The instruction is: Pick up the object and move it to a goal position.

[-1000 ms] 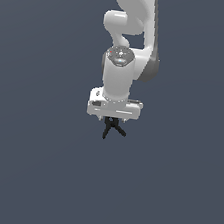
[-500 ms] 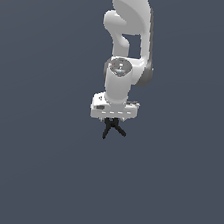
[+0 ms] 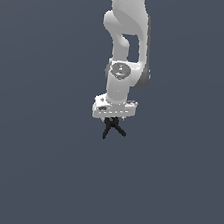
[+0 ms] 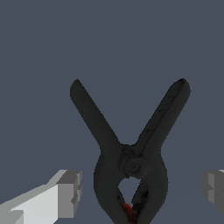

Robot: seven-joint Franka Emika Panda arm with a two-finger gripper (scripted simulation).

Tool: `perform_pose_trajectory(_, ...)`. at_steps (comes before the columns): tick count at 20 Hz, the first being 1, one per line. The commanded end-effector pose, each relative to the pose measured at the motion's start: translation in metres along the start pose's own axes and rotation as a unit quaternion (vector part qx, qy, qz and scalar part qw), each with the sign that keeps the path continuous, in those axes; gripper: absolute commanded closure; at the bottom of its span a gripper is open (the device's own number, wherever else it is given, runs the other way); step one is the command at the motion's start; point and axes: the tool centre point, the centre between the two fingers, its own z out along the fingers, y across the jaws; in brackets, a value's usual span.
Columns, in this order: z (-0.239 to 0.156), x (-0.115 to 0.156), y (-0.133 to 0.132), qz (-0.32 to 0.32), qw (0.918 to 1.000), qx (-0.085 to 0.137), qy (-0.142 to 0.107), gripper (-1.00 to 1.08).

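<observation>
Gripper (image 4: 140,188) fingers stand wide either side of the black clamp (image 4: 129,153), untouching; centre on its pivot; then close

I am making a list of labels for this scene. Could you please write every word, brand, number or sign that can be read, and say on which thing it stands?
None: neither view shows readable text.
Black clamp: no lettering, only a red patch near its tips.
End effector: plain white, no markings visible.
Grey background: blank.
</observation>
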Motion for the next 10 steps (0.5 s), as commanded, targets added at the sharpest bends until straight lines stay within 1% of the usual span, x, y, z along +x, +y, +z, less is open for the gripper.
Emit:
perform_pose_trajectory(1, 0.002, -0.002, -0.001, -0.004, 1.0000, 0.000, 0.001, -0.92)
perform_pose_trajectory(6, 0.005, -0.002, -0.001, -0.003, 1.0000, 0.000, 0.000, -0.92)
perform_pose_trajectory(10, 0.016, -0.002, -0.001, -0.003, 1.0000, 0.000, 0.000, -0.92)
